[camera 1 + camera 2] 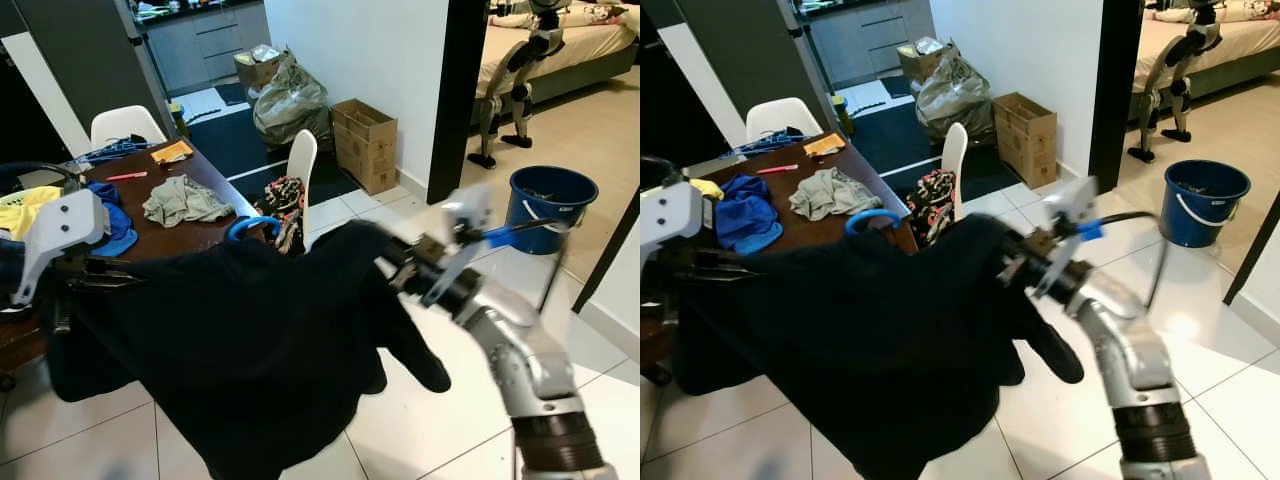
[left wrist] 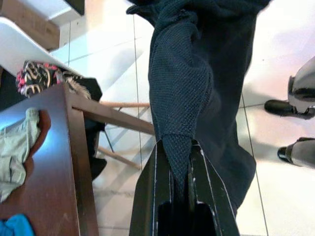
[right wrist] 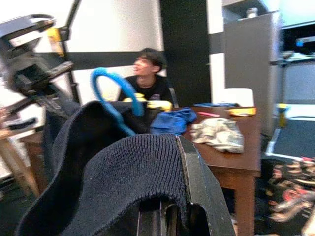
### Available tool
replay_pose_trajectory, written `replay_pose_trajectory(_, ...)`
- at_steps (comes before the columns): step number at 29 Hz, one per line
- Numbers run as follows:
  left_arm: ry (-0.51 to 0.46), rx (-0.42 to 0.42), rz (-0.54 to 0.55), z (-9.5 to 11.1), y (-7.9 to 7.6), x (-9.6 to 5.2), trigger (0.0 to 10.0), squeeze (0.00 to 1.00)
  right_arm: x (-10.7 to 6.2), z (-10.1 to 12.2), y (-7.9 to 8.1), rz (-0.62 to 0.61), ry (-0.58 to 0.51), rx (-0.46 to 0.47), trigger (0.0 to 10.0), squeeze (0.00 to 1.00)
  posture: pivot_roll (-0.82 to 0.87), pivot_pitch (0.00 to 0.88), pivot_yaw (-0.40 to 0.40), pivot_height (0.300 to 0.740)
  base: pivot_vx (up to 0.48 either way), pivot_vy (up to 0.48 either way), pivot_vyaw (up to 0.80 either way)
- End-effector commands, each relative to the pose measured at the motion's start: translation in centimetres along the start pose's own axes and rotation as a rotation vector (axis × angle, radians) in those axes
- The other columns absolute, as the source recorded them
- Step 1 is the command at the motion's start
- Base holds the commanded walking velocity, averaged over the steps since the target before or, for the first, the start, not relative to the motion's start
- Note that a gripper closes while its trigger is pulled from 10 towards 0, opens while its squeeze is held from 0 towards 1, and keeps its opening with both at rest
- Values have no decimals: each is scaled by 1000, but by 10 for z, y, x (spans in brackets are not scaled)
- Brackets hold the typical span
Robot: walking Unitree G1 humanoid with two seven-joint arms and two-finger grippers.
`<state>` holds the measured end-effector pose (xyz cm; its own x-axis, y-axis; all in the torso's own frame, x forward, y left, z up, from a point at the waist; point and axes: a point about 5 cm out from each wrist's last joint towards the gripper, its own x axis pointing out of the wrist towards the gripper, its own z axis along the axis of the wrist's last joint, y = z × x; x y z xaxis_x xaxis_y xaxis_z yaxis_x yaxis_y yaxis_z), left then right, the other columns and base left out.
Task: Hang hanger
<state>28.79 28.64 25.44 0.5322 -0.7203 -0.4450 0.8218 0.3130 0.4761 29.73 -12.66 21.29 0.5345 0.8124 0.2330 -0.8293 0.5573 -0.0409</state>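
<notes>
Ideally, both the left tool and right tool, clamped on the dark garment, keep it taut around the blue hanger.

I count one dark garment, one blue hanger, two pincers: left pincer and right pincer. On the far-left tabletop lie one grey cloth and one blue cloth. Two white chairs, two cardboard boxes, one blue bucket, one person.
</notes>
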Motion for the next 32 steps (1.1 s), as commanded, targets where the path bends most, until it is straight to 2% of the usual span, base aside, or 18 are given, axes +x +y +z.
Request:
replay_pose_trajectory(1,-28,-10,34,2,2,-5,10000,0,3,2,6,32,-12,9,0,0,4,0,152,740,0,0,0)
replay_pose_trajectory(2,-41,-12,52,3,5,-6,10000,0,5,0,12,70,-4,18,0,0,4,0,152,740,0,0,0)
replay_pose_trajectory(4,-41,-12,52,3,5,-6,10000,0,5,0,12,70,-4,18,0,0,4,0,152,740,0,0,0)
replay_pose_trajectory(5,-43,-13,79,3,8,-9,10000,0,6,-2,17,104,8,21,0,0,-1,0,149,740,0,0,0)
replay_pose_trajectory(8,-43,-13,79,3,8,-9,10000,0,6,-2,17,104,8,21,0,0,-1,0,149,740,0,0,0)
replay_pose_trajectory(10,-31,-24,118,-3,11,-18,10000,0,3,-5,23,149,38,28,0,0,-2,0,141,740,0,0,0)
replay_pose_trajectory(13,-19,-36,138,-7,12,-23,10000,0,1,-7,26,168,54,33,0,0,-2,0,141,740,0,0,0)
replay_pose_trajectory(17,-2,-49,148,-12,11,-26,10000,0,0,-9,27,172,73,32,0,0,-4,0,137,740,0,0,0)
replay_pose_trajectory(21,-9,-76,159,-13,12,-32,10000,0,-8,-17,23,162,142,6,0,0,0,0,133,740,0,0,0)
replay_pose_trajectory(22,-39,-99,116,-10,9,-34,10000,0,-11,-23,17,136,201,-32,0,0,0,0,133,740,0,0,0)
replay_pose_trajectory(23,-39,-99,116,-10,9,-34,10000,0,-11,-23,17,136,201,-32,0,0,0,0,133,740,0,0,0)
replay_pose_trajectory(25,-123,-126,6,1,0,-32,10000,0,-16,-32,9,104,282,-87,0,0,0,0,133,740,0,0,0)
replay_pose_trajectory(26,-123,-126,6,1,0,-32,10000,0,-16,-32,9,104,282,-87,0,0,0,0,133,740,0,0,0)
replay_pose_trajectory(27,-167,-133,-42,7,-4,-29,10000,0,-17,-33,9,107,297,-97,0,0,-1,0,132,740,0,0,0)
replay_pose_trajectory(29,-167,-133,-42,7,-4,-29,10000,0,-17,-33,9,107,297,-97,0,0,-1,0,132,740,0,0,0)
replay_pose_trajectory(32,-264,-147,-103,18,-9,-22,10000,0,-16,-36,11,109,327,-125,0,0,-7,0,136,740,0,0,0)
